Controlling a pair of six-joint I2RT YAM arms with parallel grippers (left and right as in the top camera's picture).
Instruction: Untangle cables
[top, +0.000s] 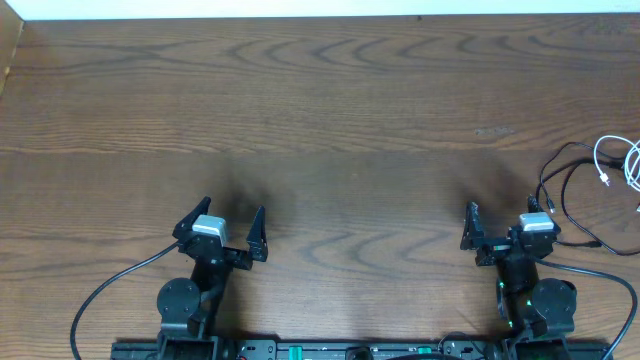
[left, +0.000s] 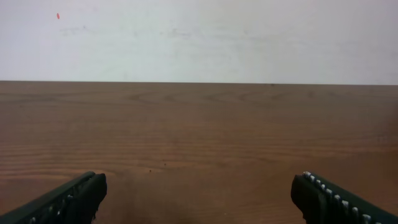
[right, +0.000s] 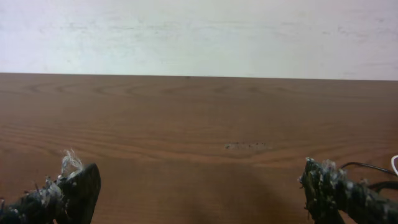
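White cable (top: 622, 160) and black cables (top: 560, 190) at table (top: 320, 110) right edge, left gripper (top: 232, 226) open, right gripper (top: 500, 226) open, both empty.

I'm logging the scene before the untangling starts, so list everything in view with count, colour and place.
white cable: one, white, far right edge of the table, partly out of frame
black cables: at least two, black, looping just left of the white one, beside the right arm
table: one, brown wood, fills the view
wall: white, behind the table's far edge
left gripper: one, black, near left, open, holding nothing
right gripper: one, black, near right, open, holding nothing
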